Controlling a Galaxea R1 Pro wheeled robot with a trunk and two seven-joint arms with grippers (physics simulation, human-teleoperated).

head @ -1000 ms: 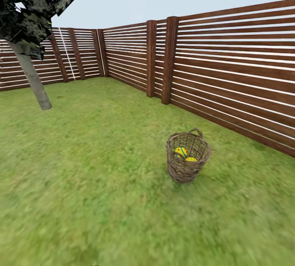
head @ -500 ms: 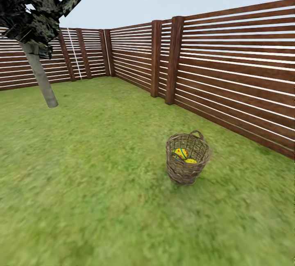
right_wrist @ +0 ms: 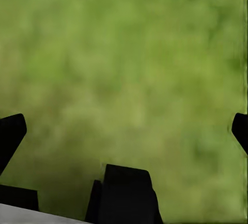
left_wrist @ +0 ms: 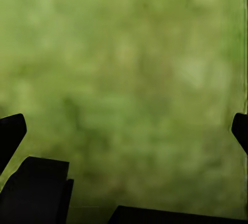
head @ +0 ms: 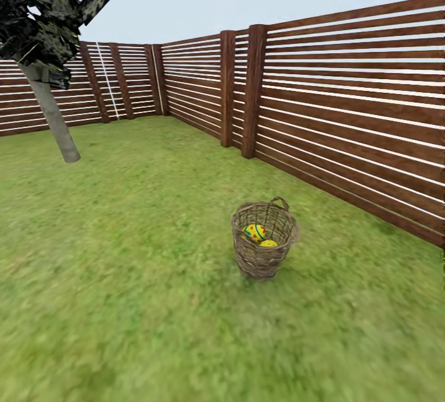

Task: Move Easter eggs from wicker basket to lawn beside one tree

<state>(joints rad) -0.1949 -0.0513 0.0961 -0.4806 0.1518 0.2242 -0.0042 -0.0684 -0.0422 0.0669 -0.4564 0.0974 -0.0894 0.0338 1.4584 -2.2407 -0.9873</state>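
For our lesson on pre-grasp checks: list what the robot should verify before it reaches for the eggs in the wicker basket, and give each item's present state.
1. Wicker basket upright on the lawn: ok.
2. Easter eggs in the basket: ok, but only two are countable; third cannot tell.
3. Left gripper open and empty: ok.
4. Right gripper open and empty: ok.
5. Basket within arm's reach: cannot tell; both wrist views face bare grass.
6. Tree in sight as a drop spot: ok.
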